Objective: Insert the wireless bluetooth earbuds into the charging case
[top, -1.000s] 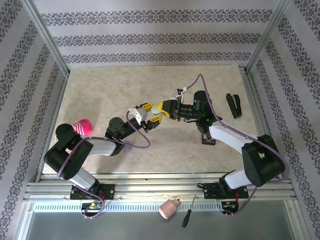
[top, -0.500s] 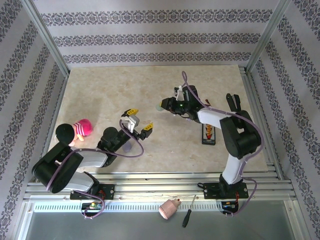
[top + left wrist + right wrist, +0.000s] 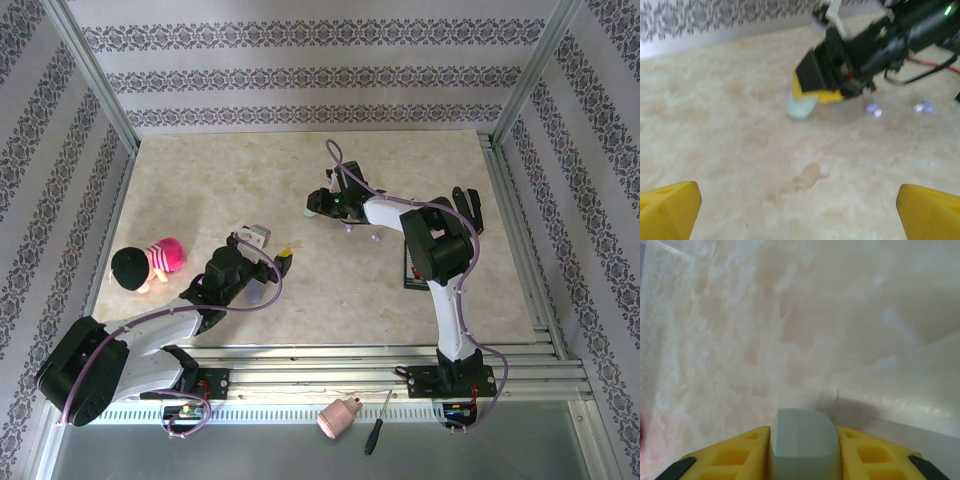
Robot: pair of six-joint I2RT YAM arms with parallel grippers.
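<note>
Table: pale marbled top (image 3: 200, 180), matte, mostly bare.
Room: walls (image 3: 300, 70) papered in white with dark floral bands; metal rail (image 3: 330, 375) along the near edge.
Loose items: doll (image 3: 150, 262) in pink and black at the left; black clip (image 3: 466, 208) at the far right; dark card (image 3: 417, 268) beside the right arm; screwdriver (image 3: 377, 424) on the grey shelf below the rail.
Left gripper (image 3: 272, 247): low over the near-left table, yellow fingers (image 3: 670, 212) spread wide, nothing between them.
Right gripper (image 3: 312, 208): past mid-table, pinching the case (image 3: 802, 447) between its yellow pads.
Case: mint, rounded, seen from the left wrist hanging at the right gripper's tip (image 3: 801, 106); whether it touches the table is hard to tell through the blur.
Buds (image 3: 873, 110): two small lilac ones lie on the table at the near side of the right gripper, apart from each other.
Change: a second ago both grippers met mid-table on the case. The left has since let go, opened and drawn back toward its base; the right has carried the case farther back. The doll, then half covered by the left arm, is now in full view.
</note>
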